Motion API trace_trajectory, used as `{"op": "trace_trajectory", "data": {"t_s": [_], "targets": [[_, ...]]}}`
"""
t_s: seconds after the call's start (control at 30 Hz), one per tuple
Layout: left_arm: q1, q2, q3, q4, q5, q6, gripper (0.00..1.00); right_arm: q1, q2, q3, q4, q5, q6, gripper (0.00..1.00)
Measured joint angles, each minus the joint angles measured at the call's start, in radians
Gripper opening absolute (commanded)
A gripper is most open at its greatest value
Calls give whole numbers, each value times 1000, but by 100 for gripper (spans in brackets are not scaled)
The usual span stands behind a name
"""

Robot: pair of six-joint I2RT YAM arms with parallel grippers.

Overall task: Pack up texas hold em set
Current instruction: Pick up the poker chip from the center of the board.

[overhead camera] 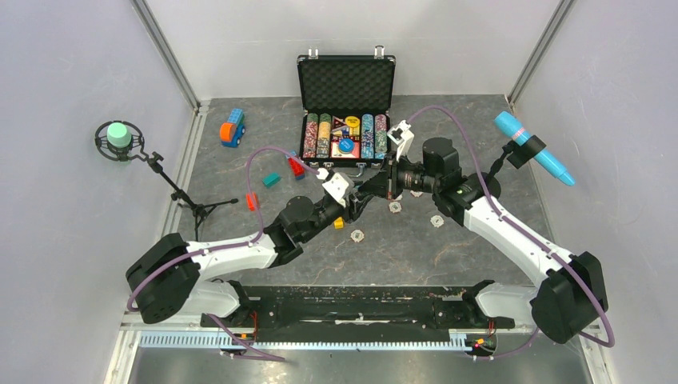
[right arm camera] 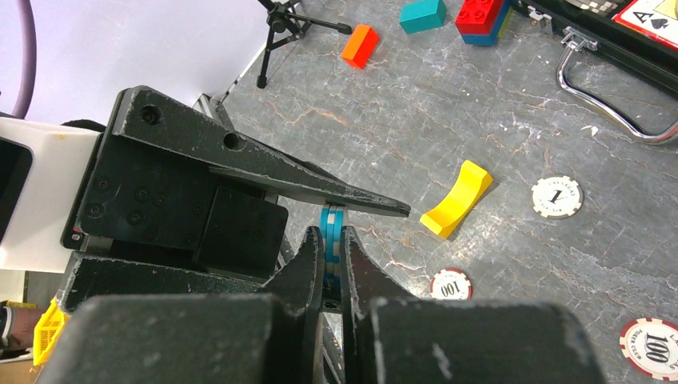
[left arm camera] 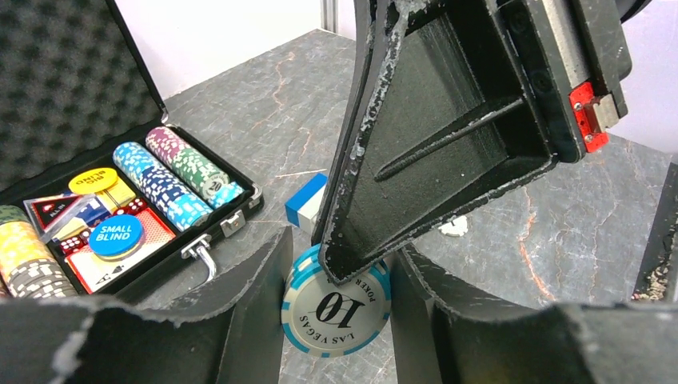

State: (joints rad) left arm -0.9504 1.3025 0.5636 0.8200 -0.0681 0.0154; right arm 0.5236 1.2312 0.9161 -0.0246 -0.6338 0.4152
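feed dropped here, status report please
Right gripper shut on blue 10 chips. Left gripper straddles them, contact unclear. Case open, loose chips outside it. Nothing blocks the case.

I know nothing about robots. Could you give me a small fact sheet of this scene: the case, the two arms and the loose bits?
Case: black briefcase, lid open, rows of chips inside, at the table's far side
Right arm: right gripper clamped on the faces of the blue chips
Left arm: left gripper has its fingers either side of the same chips' rim; whether it grips is unclear
Loose: several pale-edged chips flat on the table
Other: yellow block, toy bricks
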Motion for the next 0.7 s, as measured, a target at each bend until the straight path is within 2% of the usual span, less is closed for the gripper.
{"op": "trace_trajectory", "data": {"t_s": [0.07, 0.2, 0.3, 0.33, 0.37, 0.4, 0.5, 0.53, 0.57, 0.7], "targets": [[0, 0, 0, -2, 0, 0, 34, 0, 0, 0, -1, -2, -1, 0], [0, 0, 0, -5, 2, 0, 3, 0, 1, 0, -7, -2, -1, 0], [0, 0, 0, -7, 3, 0, 2, 0, 1, 0, -9, -2, -1, 0], [0, 0, 0, -8, 3, 0, 9, 0, 1, 0, -10, -2, -1, 0], [0, 0, 0, -8, 3, 0, 28, 0, 1, 0, -10, -2, -1, 0], [0, 0, 0, -9, 3, 0, 51, 0, 1, 0, -10, -2, -1, 0], [0, 0, 0, -11, 3, 0, 85, 0, 2, 0, -11, -1, -2, 0], [0, 0, 0, -11, 3, -5, 94, 0, 2, 0, -13, 1, -2, 0], [-1, 0, 0, -11, 3, -2, 99, 0, 2, 0, -14, 3, -2, 0], [-1, -1, 0, -12, -1, -7, 100, 0, 2, 0, -15, 23, -2, 0]]}}
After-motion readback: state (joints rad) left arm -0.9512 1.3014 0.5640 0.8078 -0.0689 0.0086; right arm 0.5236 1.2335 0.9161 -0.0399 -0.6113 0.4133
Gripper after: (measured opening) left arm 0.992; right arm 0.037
